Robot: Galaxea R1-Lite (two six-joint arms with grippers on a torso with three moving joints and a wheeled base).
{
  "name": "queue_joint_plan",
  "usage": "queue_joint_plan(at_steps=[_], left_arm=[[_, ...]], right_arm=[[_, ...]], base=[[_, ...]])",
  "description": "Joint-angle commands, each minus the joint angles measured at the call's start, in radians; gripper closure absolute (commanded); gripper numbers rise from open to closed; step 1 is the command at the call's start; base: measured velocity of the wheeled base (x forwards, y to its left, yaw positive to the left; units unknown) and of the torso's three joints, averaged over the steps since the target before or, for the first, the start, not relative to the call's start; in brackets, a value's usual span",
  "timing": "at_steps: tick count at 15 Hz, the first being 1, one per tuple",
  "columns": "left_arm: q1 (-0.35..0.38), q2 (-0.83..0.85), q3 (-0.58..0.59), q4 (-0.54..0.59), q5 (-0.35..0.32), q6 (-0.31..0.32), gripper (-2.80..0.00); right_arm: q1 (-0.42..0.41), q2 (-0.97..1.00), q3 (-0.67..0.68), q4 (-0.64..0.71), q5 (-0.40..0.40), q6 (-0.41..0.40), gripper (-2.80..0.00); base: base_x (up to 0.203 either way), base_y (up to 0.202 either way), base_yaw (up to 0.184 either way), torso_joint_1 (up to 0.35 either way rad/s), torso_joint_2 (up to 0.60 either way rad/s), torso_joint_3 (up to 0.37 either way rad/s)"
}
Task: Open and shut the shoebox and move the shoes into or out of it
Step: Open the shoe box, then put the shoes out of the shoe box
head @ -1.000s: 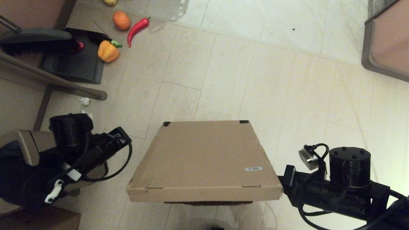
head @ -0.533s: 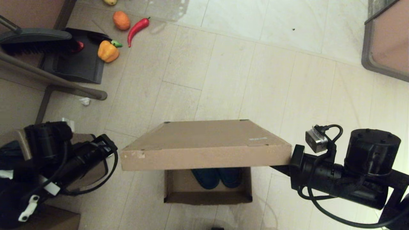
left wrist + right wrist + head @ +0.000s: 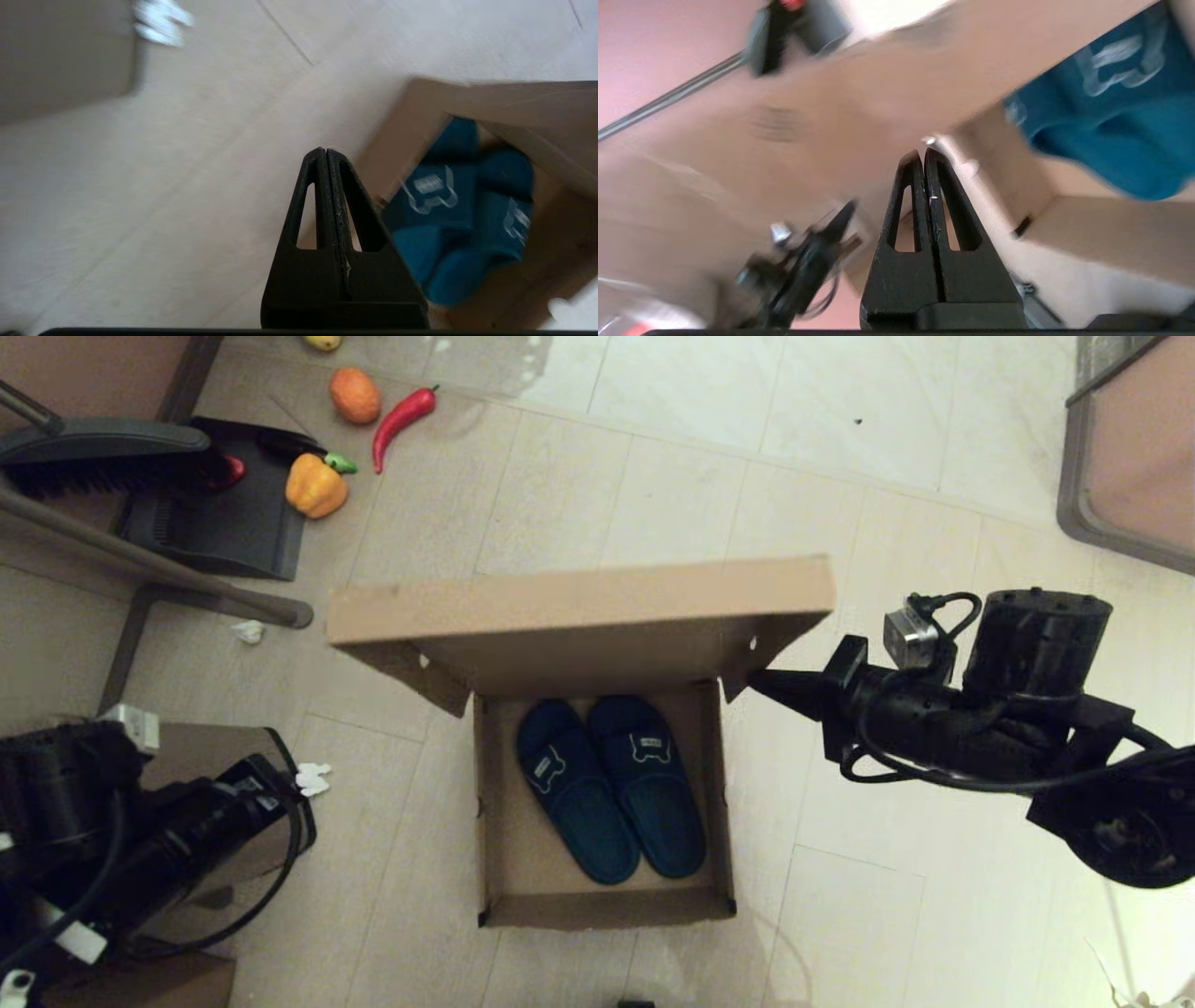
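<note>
Lid risk: the flap lid [image 3: 579, 607] of the shoebox [image 3: 602, 905] stands raised with only the tip of the right gripper [image 3: 758, 683] under its right edge. If that tip slips off, the lid would likely drop over the opening.
Tear risk: the push lands near 1 corner flap, so the cardboard there could bend or crease under load.
Right gripper: fingers pressed together, holding nothing; it props the lid and does not pinch it.
Left gripper [image 3: 325, 154]: clenched on nothing, low on the robot's left, apart from the box.
Shoebox: on the floor, centre of the head view, open.
Contents: 2 shoes [image 3: 611, 784] lie side by side, touching, straps toward the hinged side.
Reach risk: the shoes sit close to the walls, so a grab could snag cardboard.
Floor clutter: an orange pepper [image 3: 316, 485] and a red chilli [image 3: 401, 418] lie well apart from the box.
</note>
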Motion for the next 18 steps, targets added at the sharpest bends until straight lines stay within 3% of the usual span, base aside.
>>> queue_joint_plan(at_steps=[1,4,5,7,9,10,14,18], left_arm=[[0.033,-0.043,0.012,-0.002,0.001,-0.001,0.00],[0.035,-0.042,0.021,-0.003,0.001,0.020,0.00],[0.035,-0.044,0.025,-0.003,0.001,0.027,0.00],[0.028,-0.066,0.060,-0.005,-0.002,0.053,0.00],[0.026,-0.105,0.100,-0.008,-0.020,0.125,0.00],[0.026,-0.113,0.102,-0.009,-0.026,0.130,0.00],[0.026,-0.133,0.103,-0.009,-0.025,0.144,0.00],[0.026,-0.156,0.148,-0.009,-0.025,0.156,0.00]], right_arm=[[-0.027,-0.001,-0.074,0.122,0.003,-0.041,0.00],[-0.020,-0.026,-0.075,0.308,0.000,-0.396,0.00],[-0.002,-0.027,-0.082,0.452,-0.003,-0.531,0.00],[0.088,-0.005,-0.115,0.669,-0.031,-0.688,0.00],[0.165,0.108,-0.134,0.698,-0.125,-0.723,0.00],[0.202,0.178,-0.142,0.679,-0.199,-0.730,0.00],[0.351,0.446,-0.228,0.450,-0.510,-0.742,0.00],[0.422,0.599,-0.405,0.413,-0.630,-0.745,0.00]], base=[[0.000,0.000,0.000,0.000,0.00,0.000],[0.000,0.000,0.000,0.000,0.00,0.000],[0.000,0.000,0.000,0.000,0.00,0.000],[0.000,0.000,0.000,0.000,0.00,0.000],[0.000,0.000,0.000,0.000,0.00,0.000],[0.000,0.000,0.000,0.000,0.00,0.000],[0.000,0.000,0.000,0.000,0.00,0.000],[0.000,0.000,0.000,0.000,0.00,0.000]])
